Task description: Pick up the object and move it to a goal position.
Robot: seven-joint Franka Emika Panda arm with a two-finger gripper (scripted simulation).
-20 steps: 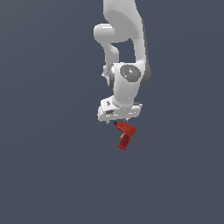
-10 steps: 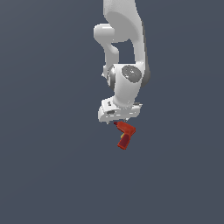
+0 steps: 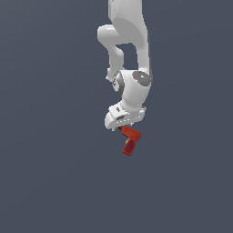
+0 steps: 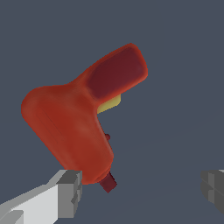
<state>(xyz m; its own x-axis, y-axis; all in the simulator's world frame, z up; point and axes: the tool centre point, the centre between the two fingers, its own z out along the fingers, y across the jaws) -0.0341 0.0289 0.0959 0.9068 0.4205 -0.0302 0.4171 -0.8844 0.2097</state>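
Exterior view: white arm (image 3: 129,54) comes down from 12 o'clock, wrist bent, gripper (image 3: 122,124) pointing down near frame centre. Red drill (image 3: 129,139) sits directly under the gripper at about 5 o'clock from it, its top end touching or just under the white hand body. Fingers are not resolvable in this view.

Wrist view: the drill (image 4: 76,118) fills the middle. One grey finger pad (image 4: 70,192) sits right at the drill's lower end, touching or just beside it. The other finger pad (image 4: 213,188) is well apart from the drill, with bare background between. So the jaws stand wide, about as wide as the drill looks across, and only one pad is at the part. The drill is not gripped, at most just touching that pad.

Surface and room: flat uniform dark grey-blue everywhere in both views. No visible edge, horizon or shadow, but the drill is not held, so it must be on a surface.

Orientation, exterior view: the body's long axis runs from about 10 o'clock to 4 o'clock, the handle drops toward 6–7 o'clock. In the wrist view the darker red handle (image 4: 116,72) angles away from the body, with the yellow trigger (image 4: 109,104) tucked into the inside corner and a small dark red tip (image 4: 107,183) poking out of the body's end by the near pad.
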